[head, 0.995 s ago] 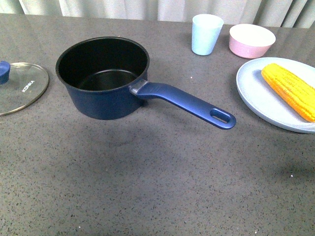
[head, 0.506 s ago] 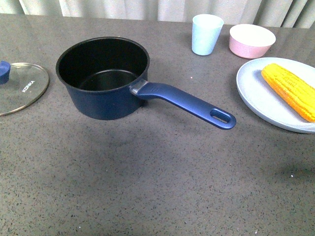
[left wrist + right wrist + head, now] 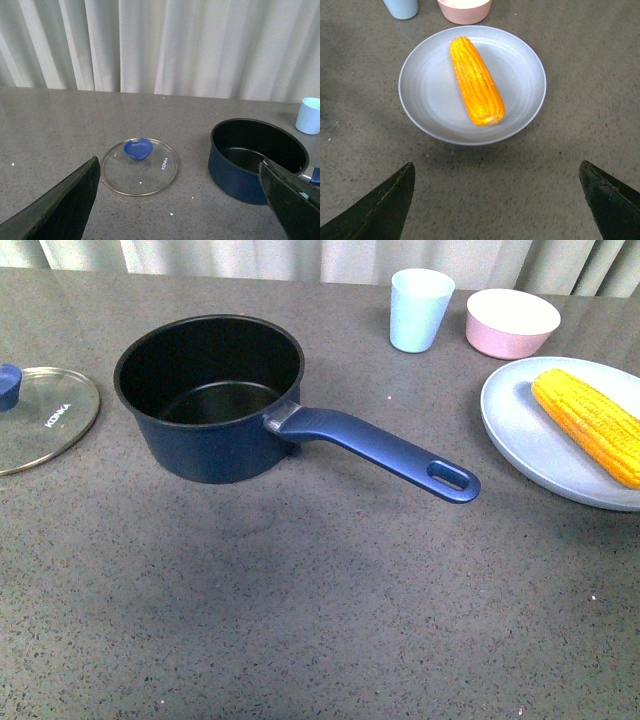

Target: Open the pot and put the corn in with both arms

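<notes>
pot (image 3: 215,430): uncovered, upright on tabletop (image 3: 300,620) | lid (image 3: 45,420): lies flat, apart from pot | corn (image 3: 588,425): lies on plate (image 3: 520,430) right of pot | left tool (image 3: 178,161): spread wide, grips nothing | right tool (image 3: 496,165): spread wide, faces corn

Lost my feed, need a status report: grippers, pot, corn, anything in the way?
Left gripper and right gripper open, empty. Pot open, empty; lid on table beside it. Corn on plate, untouched. Nothing over the pot's mouth.
</notes>
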### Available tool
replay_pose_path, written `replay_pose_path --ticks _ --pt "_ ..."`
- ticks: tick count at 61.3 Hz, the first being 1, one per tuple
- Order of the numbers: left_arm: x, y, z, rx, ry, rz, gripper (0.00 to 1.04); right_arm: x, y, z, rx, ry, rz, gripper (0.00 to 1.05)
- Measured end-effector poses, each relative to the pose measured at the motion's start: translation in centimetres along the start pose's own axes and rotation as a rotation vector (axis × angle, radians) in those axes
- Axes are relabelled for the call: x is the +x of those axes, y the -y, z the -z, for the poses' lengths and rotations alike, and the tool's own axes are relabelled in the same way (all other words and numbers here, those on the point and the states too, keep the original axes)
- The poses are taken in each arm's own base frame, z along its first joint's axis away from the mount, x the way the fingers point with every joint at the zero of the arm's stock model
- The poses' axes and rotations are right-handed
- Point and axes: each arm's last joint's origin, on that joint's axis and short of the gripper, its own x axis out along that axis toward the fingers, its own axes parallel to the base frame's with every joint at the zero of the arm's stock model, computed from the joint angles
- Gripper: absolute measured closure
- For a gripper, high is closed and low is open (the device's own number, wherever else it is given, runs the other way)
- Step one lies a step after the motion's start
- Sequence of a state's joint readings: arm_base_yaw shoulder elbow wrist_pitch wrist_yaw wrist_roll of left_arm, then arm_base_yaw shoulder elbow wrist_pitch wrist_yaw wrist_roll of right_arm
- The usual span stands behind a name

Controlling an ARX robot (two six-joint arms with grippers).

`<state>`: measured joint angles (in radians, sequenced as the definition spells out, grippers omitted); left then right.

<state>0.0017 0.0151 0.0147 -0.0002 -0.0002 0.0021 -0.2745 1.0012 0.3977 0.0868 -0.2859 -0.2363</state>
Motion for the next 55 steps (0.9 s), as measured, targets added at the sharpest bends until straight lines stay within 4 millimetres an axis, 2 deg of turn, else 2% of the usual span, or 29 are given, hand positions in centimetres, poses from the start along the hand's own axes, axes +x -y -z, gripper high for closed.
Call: replay_pose_path --ticks 10,30,45,55 --pt "0.0 0.0 0.0 0.0 0.0 0.0 0.09 5.1 0.8 -1.4 -0.072 -0.049 -0.047 0.09" --pt "0.0 0.0 0.0 0.0 0.0 0.0 0.09 13.5 1.4 -1.2 -0.105 -0.157 -0.096 0.09" --pt "0.0 0.0 0.0 0.0 0.0 0.0 0.09 17.7 1.0 -1.2 -0.105 -0.204 -0.131 0.09" --pt "0.0 0.0 0.0 0.0 0.0 0.0 0.09 19.2 0.5 -1.2 -0.096 -0.22 -0.141 0.09"
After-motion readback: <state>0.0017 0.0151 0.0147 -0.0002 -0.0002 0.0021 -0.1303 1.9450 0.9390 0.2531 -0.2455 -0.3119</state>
